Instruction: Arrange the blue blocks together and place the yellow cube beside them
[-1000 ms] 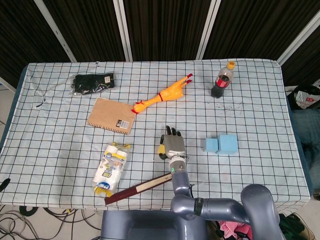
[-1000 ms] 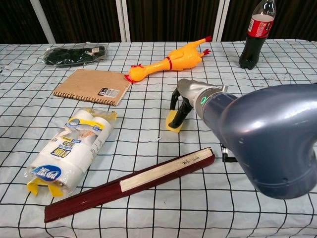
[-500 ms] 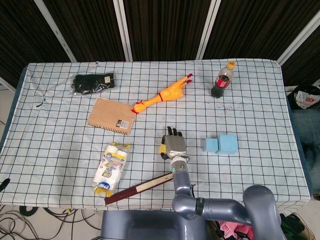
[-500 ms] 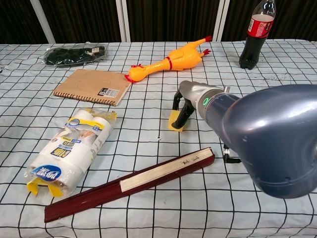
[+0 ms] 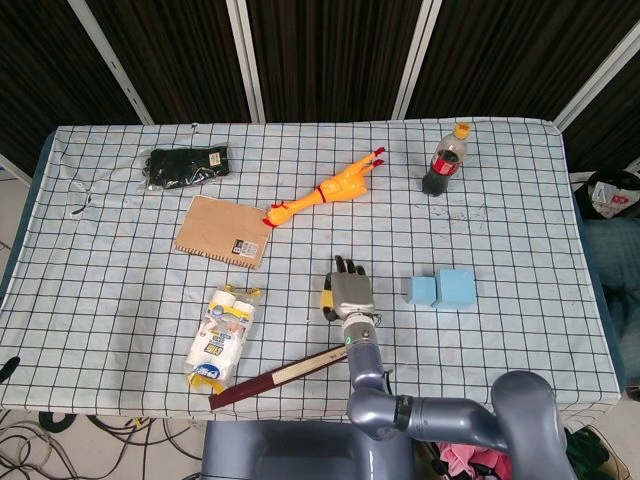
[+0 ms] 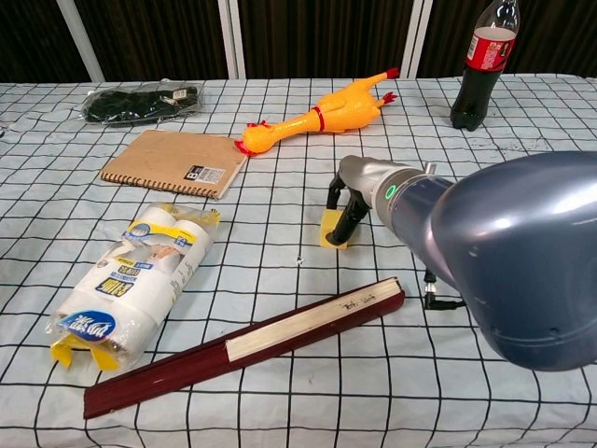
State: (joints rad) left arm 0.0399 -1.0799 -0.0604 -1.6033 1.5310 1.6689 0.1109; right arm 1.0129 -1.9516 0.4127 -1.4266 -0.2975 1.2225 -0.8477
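- My right hand [image 5: 349, 293] sits at mid-table with its fingers [image 6: 344, 213] wrapped down around the yellow cube [image 6: 332, 231]; in the chest view the cube shows between thumb and fingers, so I am holding it, low over the checked tablecloth [image 5: 120, 290].
- From these views I cannot tell whether the cube rests on the cloth or is just clear of it.
- My left hand just shows its fingertips at the left edge of the head view.
- The two blue blocks [image 5: 443, 289] are already side by side and touching, to the right of my hand and apart from it.
- The step in hand, as I judge it, is the second half of the job: the blue pair is done, and the yellow cube has been taken up but not yet delivered.
- The next move calls for a firm grip, a lift clear of the cloth, and a carry to the right, setting the cube down just beside the nearer, smaller blue block without knocking the pair apart.
- The red folded fan [image 6: 244, 344] lies near my forearm, on the near side; the rubber chicken [image 5: 326, 189] and cola bottle [image 5: 445, 160] lie farther off, out of that path.
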